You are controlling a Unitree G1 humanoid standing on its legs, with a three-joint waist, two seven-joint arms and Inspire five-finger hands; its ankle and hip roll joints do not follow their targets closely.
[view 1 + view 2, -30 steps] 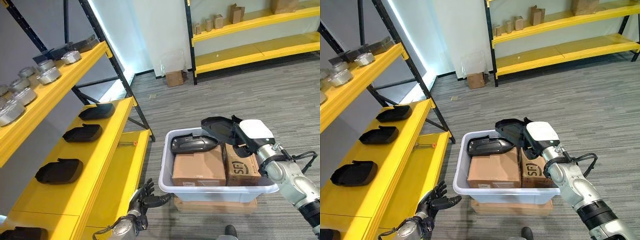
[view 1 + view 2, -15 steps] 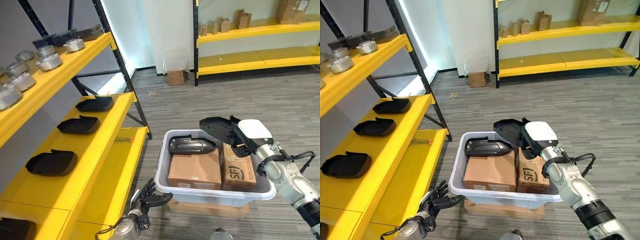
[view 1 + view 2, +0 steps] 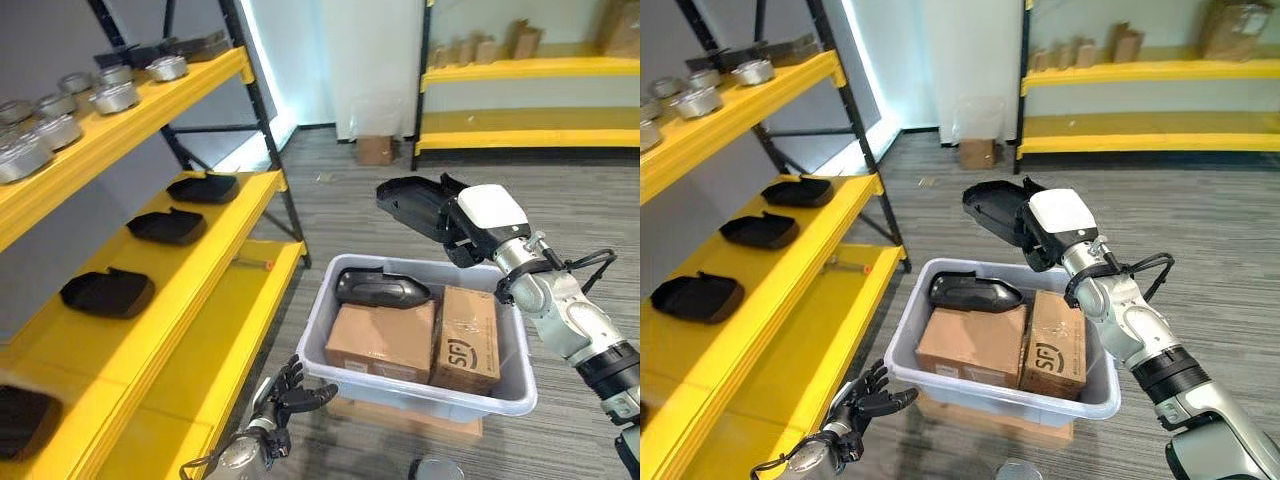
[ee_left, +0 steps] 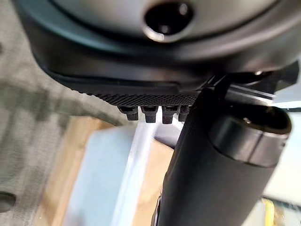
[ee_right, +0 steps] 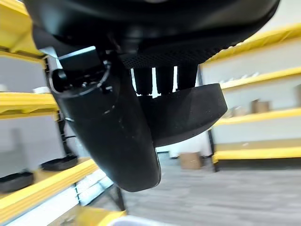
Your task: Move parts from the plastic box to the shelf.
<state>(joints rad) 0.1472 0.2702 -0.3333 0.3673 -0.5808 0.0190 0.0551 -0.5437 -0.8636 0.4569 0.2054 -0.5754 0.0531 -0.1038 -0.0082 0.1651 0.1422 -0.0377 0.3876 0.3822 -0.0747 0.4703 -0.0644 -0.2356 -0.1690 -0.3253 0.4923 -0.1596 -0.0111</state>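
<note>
A grey plastic box (image 3: pixel 417 394) stands on the floor beside the yellow shelf (image 3: pixel 215 262). In it lie one black moulded part (image 3: pixel 381 288) and two cardboard cartons (image 3: pixel 381 341). Above the box's far rim my right hand (image 3: pixel 468 228) is shut on a second black part (image 3: pixel 411 204), held in the air; the right wrist view shows that part (image 5: pixel 188 111) pinched between thumb and fingers. Four black parts (image 3: pixel 166 226) lie in a row on the shelf. My left hand (image 3: pixel 286 391) hangs low at the box's near left corner, fingers spread, holding nothing.
The upper shelf board carries several silver metal parts (image 3: pixel 62 122). A second yellow rack (image 3: pixel 530 70) with cartons lines the far wall, with a small carton (image 3: pixel 375 150) on the floor beside it. A flat cardboard piece (image 3: pixel 400 421) lies under the plastic box.
The camera has shifted. My right hand has lifted the black part higher above the box's rim. The left hand stays low by the box.
</note>
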